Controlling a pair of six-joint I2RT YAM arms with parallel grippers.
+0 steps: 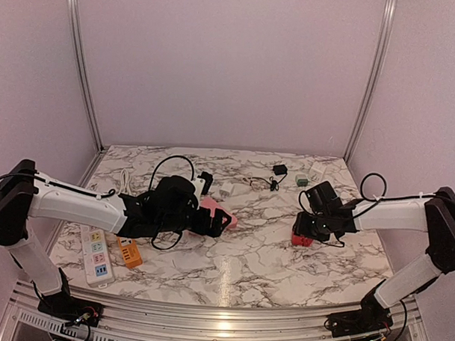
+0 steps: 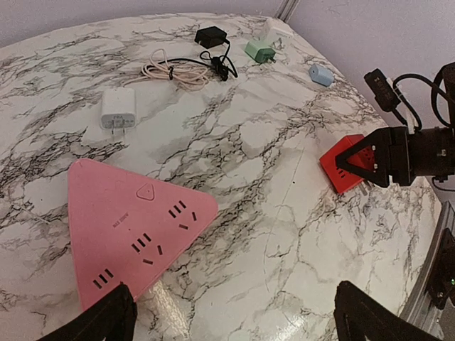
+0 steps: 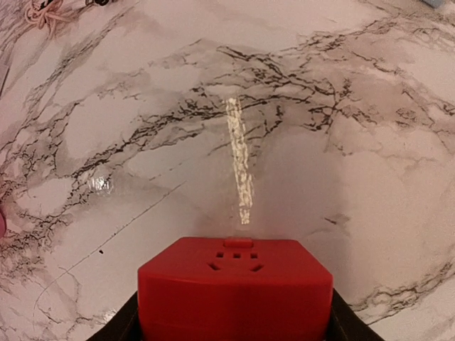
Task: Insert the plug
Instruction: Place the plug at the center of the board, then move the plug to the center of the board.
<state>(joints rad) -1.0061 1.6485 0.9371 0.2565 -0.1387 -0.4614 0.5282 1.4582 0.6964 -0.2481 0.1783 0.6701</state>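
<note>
My left gripper [image 2: 238, 316] is open and holds nothing, hovering well above the marble beside a flat pink triangular socket block [image 2: 128, 227]; in the top view that gripper [image 1: 220, 221] sits at the pink block [image 1: 213, 207]. My right gripper [image 3: 234, 316] is shut on a red socket cube [image 3: 234, 284] and holds it low over the right of the table [image 1: 301, 237]. From the left wrist, the red cube [image 2: 341, 167] shows clamped between the black fingers [image 2: 387, 156]. Loose plugs lie at the back: a white one [image 2: 117, 108], a green one [image 2: 259, 51], a blue one [image 2: 320, 74].
A black adapter [image 2: 211, 35] with its cord and a coiled pink cable [image 2: 174, 69] lie at the back. A white power strip [image 1: 96, 254] and an orange one [image 1: 129, 251] lie at the front left. Metal frame posts [image 1: 369, 78] stand behind the table.
</note>
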